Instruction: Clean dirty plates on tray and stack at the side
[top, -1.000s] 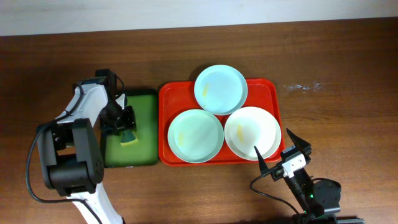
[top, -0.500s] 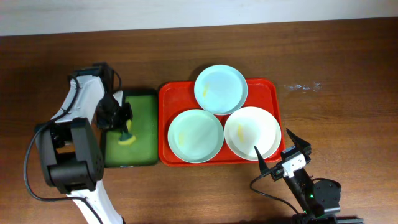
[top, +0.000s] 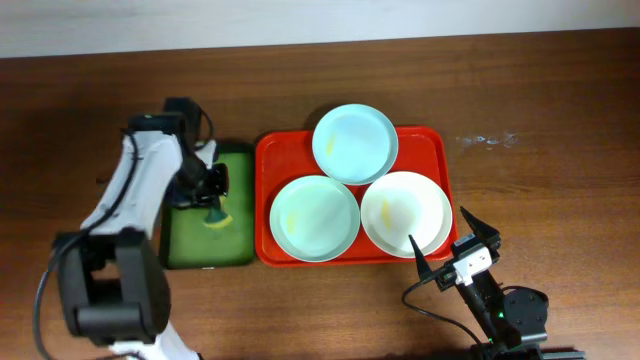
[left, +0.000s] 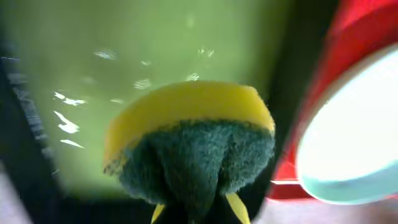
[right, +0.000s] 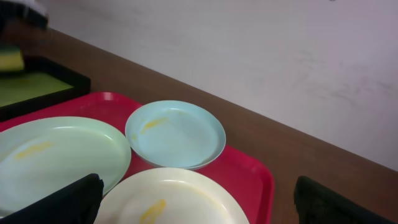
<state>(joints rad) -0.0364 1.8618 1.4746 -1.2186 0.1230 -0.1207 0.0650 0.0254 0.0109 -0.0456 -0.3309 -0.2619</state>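
Three plates lie on the red tray (top: 440, 150): pale blue (top: 355, 143) at the back, pale green (top: 315, 218) front left, cream-white (top: 405, 213) front right, each with a yellowish smear. My left gripper (top: 213, 210) is shut on a yellow-and-green sponge (left: 189, 140) and holds it over the green tray (top: 205, 245), close to the red tray's left rim. My right gripper (top: 447, 245) is open and empty, just in front of the cream plate (right: 180, 199). The right wrist view also shows the blue plate (right: 175, 134) and green plate (right: 56, 155).
The smaller green tray with black rim stands left of the red tray. Bare wooden table (top: 540, 120) lies to the right and behind. A pale wall (right: 249, 43) runs along the table's far edge.
My left gripper has lifted the sponge off the green tray and moved it right, toward the red tray. The right arm and the plates have not moved.
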